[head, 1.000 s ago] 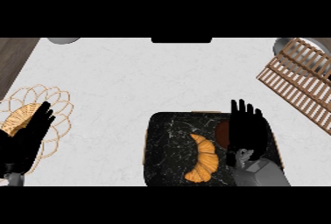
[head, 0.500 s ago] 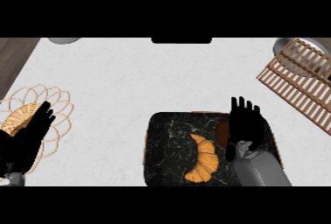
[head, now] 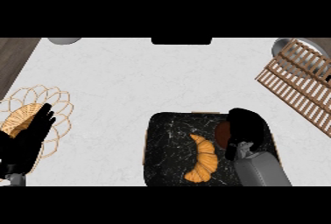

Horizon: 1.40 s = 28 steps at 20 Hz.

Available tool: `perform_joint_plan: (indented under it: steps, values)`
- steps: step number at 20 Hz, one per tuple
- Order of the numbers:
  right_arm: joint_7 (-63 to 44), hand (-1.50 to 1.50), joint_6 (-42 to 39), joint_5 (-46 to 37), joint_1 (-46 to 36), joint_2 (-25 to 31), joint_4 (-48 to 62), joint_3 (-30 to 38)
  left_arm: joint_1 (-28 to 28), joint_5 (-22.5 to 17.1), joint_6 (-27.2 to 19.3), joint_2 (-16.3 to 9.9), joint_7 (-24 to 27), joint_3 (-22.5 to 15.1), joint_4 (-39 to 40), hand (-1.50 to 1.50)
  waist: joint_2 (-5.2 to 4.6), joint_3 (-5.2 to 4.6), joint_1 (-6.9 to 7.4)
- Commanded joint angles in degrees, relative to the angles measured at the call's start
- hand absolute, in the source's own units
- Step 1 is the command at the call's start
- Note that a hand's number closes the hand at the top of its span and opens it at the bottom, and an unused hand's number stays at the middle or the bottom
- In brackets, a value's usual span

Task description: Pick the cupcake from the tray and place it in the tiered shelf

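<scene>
A brown cupcake point(head: 222, 133) sits at the right side of the black marble tray point(head: 165, 144), mostly hidden. My right hand point(head: 248, 127) lies over it with fingers curled round it, the thumb low beside it. The wooden slatted tiered shelf point(head: 298, 83) stands at the far right, well apart from the hand. My left hand point(head: 27, 139) rests open at the left edge, over a wire basket.
A croissant point(head: 202, 158) lies in the tray's middle, just left of the cupcake. The gold wire basket point(head: 57, 109) at the left has a woven centre point(head: 18, 117). A grey bowl point(head: 62, 40) and a black object point(head: 181, 40) sit along the far edge.
My right hand's fingers, straight and pointing away before, have curled down around the cupcake. The left hand has not moved.
</scene>
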<state>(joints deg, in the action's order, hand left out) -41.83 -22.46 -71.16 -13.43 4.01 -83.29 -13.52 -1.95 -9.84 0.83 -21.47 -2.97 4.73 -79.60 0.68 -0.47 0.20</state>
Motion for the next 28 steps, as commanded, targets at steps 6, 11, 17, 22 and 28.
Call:
perform_joint_plan:
  steps: [6,11,17,22,28]
  values:
    - [0.3,1.5,3.6,-5.9,-0.5,0.0,1.9,-4.0,1.0,-0.1,2.4,-1.5,-3.7,3.3,-2.0,0.0,-0.65,0.48,-0.01]
    - [2.4,1.5,3.8,-6.2,-1.6,2.1,-4.0,-2.5,0.8,4.0,-0.8,2.7,-1.8,1.5,-2.1,0.0,-0.65,0.48,-0.09]
    - [1.0,1.5,8.3,0.5,-2.2,3.5,-8.2,10.9,0.7,3.3,0.3,2.3,-1.2,2.2,-0.9,0.0,-0.66,0.51,-0.41]
    - [-1.7,1.5,5.2,4.1,-5.6,4.2,-15.0,16.0,0.3,2.6,1.2,2.4,-2.9,2.4,-3.4,0.0,-0.5,0.48,-0.2]
    - [-10.1,1.5,-0.2,8.9,-7.6,-0.3,-31.3,18.7,1.2,2.4,1.1,2.2,-4.0,3.5,-2.8,0.0,-0.29,0.46,-0.66]
